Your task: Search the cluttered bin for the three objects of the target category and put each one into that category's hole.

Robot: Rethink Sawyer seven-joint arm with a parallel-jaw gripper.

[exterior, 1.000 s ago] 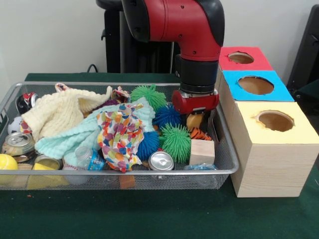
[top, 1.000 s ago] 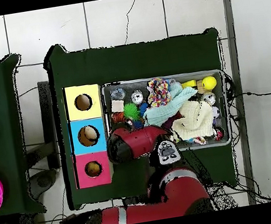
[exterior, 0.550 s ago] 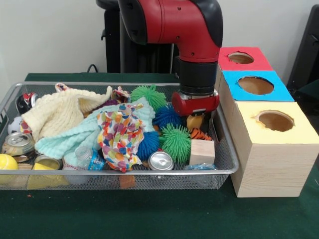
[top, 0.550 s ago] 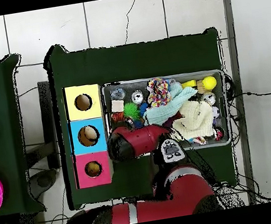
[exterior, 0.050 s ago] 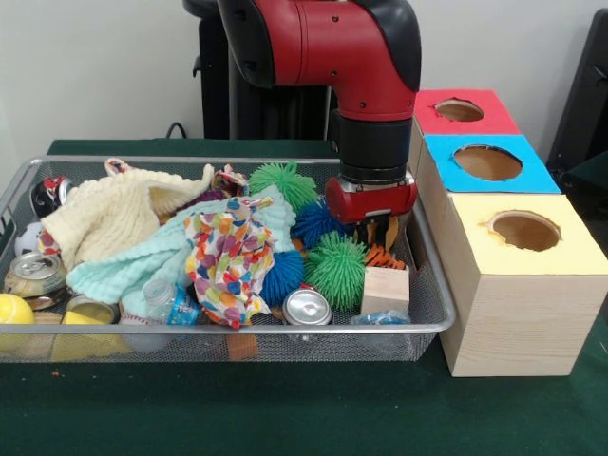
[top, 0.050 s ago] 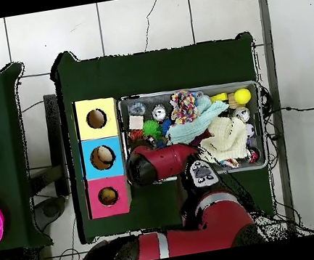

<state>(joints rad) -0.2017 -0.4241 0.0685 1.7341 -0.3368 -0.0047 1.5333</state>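
Note:
A wire mesh bin (exterior, 0.050 s ago: 237,331) holds a clutter of objects. My gripper (exterior, 0.050 s ago: 376,234) hangs low over the bin's right end, under the red wrist (exterior, 0.050 s ago: 370,198). It is just above an orange striped toy (exterior, 0.050 s ago: 382,256) and right of a blue spiky ball (exterior, 0.050 s ago: 316,221). Something orange shows right under the wrist. A green spiky ball (exterior, 0.050 s ago: 335,271) and a wooden block (exterior, 0.050 s ago: 385,289) lie in front of the gripper. Beside the bin stand the yellow box (exterior, 0.050 s ago: 524,230), blue box (exterior, 0.050 s ago: 487,161) and red box (exterior, 0.050 s ago: 460,110), each with a round hole. In the overhead view the arm (top, 0.050 s ago: 158,165) hides the gripper.
Further left in the bin are another green spiky ball (exterior, 0.050 s ago: 283,180), a colourful cloth (exterior, 0.050 s ago: 228,261), a mint towel (exterior, 0.050 s ago: 133,266), a cream knitted cloth (exterior, 0.050 s ago: 114,214), cans (exterior, 0.050 s ago: 307,307), a small bottle (exterior, 0.050 s ago: 171,302) and a yellow ball (exterior, 0.050 s ago: 13,312). Something pale lies inside the blue box's hole (top, 0.050 s ago: 102,157).
The arm has shifted slightly left and the gripper has come down a little closer to the orange striped toy. The bin's objects have stayed put.

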